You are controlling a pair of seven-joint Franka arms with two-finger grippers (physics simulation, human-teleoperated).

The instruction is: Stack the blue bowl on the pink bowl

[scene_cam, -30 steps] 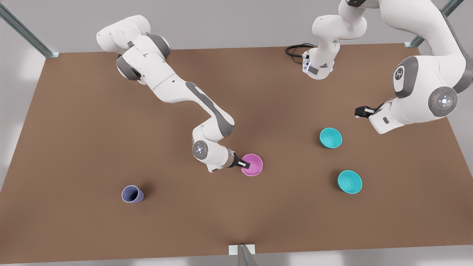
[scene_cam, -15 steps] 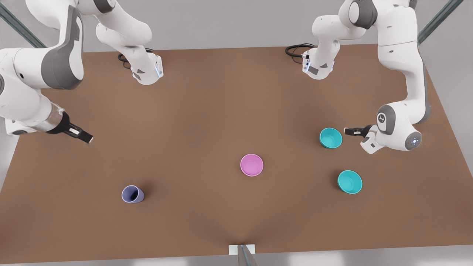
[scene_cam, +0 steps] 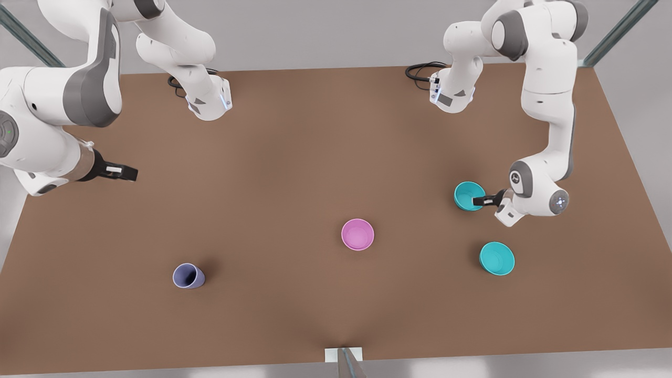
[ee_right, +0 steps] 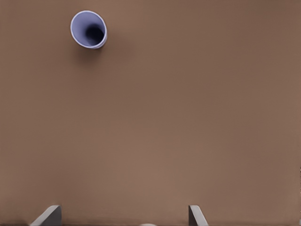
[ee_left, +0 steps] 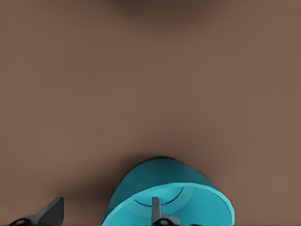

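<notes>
Presently, the left tool (scene_cam: 479,200) sits at the right of the front view, at the rim of the blue bowl (scene_cam: 468,195). In the left wrist view its fingers stand apart — 1 finger (ee_left: 155,210) inside the blue bowl (ee_left: 165,197), the other (ee_left: 47,214) outside it over the bare tabletop (ee_left: 150,84) — so the bowl wall lies between open fingers, not pinched. The bowl rests upright on the tabletop (scene_cam: 294,157).

The pink bowl (scene_cam: 357,234) stands upright near the centre of the front view, well apart from the blue bowl and from both tools. A 2nd teal bowl (scene_cam: 496,258) sits at the lower right, below the blue bowl and apart from it.

The right tool (scene_cam: 126,172) hangs at the left edge of the front view, above the tabletop, holding nothing; that arm waits. In the right wrist view its fingers (ee_right: 48,215) are spread wide over bare tabletop. A lavender cup (scene_cam: 187,275) stands at the lower left of the front view — in the right wrist view the cup (ee_right: 89,29) appears at the upper left, well apart from the tool.
</notes>
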